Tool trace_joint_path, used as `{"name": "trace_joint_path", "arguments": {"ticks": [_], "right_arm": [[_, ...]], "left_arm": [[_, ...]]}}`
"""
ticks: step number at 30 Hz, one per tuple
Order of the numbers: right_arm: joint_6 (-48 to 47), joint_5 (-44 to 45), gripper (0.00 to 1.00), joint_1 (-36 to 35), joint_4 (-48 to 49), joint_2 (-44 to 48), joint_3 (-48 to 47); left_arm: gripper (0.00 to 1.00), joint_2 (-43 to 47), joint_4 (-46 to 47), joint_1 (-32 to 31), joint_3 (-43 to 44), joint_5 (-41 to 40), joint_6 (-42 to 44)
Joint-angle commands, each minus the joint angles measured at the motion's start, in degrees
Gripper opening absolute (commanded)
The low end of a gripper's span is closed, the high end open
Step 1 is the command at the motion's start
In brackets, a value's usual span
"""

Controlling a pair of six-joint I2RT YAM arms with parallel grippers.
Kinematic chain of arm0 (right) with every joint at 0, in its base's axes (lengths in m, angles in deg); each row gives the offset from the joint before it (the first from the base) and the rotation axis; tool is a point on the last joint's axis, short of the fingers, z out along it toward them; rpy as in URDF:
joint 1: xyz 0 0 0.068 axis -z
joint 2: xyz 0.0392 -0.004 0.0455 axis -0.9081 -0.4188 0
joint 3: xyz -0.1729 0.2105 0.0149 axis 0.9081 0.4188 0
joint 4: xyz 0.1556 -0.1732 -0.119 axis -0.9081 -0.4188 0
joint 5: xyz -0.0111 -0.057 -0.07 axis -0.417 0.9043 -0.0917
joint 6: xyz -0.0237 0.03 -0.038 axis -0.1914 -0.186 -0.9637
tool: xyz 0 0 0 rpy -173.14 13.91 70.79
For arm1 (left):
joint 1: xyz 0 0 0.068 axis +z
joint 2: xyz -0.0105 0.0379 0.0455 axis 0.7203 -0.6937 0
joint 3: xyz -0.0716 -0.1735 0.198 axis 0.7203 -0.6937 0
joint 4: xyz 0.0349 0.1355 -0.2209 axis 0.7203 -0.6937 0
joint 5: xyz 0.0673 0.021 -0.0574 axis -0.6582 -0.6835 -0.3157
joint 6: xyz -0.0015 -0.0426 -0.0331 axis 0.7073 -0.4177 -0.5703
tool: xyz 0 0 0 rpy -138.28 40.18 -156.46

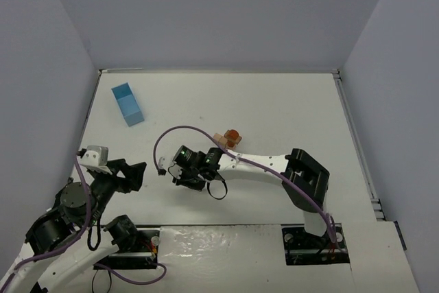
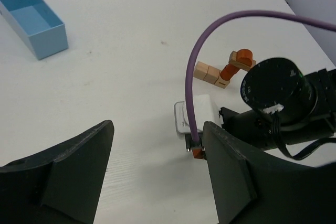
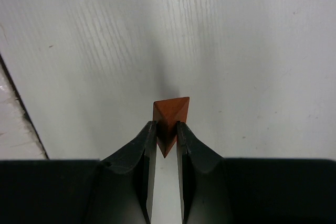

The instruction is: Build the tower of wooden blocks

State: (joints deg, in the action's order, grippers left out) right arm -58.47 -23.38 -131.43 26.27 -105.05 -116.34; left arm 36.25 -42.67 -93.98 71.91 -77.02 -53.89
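1. We are seeing a table [image 1: 274, 101] with a white, matt, faintly grained top.
2. We are looking at wooden blocks [image 2: 207, 72], tan and reddish-brown, smooth and dull.
3. We are finding the red block [image 3: 170, 111] satin-finished wood.
4. We are reading the box [image 2: 50, 40] as matt blue plastic.
5. We are noting black, matt plastic fingers [image 3: 137, 150] and a smooth purple cable [image 2: 247, 14].

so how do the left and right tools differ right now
The left tool stands open and empty; the right tool is shut on a reddish-brown block. The left tool sits by the left edge of the table; the right tool is nearer its middle. Both are black with two fingers.
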Motion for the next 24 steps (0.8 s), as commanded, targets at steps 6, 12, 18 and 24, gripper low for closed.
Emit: {"name": "trace_joint_path", "arguments": {"ticks": [6,12,18,24], "right_arm": [[-7.2,8.4,0.04,-2.2,10.3,-3.4,3.2],[-7.7,8.6,0.35,-2.5,10.3,-4.3,4.5],[-6.1,8.3,0.71,-2.2,10.3,4.8,5.5],[-3.1,7.8,0.81,0.3,9.9,18.9,8.5]], "left_arm": [[0.66,-3.6,-5.6,0.1,4.9,-2.4,-3.5],[0.66,-6.8,-6.5,0.1,5.4,-1.1,-3.0],[0.67,-9.5,-6.5,0.2,6.9,-0.2,-1.5],[0.67,-13.2,-6.4,0.1,9.6,2.6,3.2]]}}
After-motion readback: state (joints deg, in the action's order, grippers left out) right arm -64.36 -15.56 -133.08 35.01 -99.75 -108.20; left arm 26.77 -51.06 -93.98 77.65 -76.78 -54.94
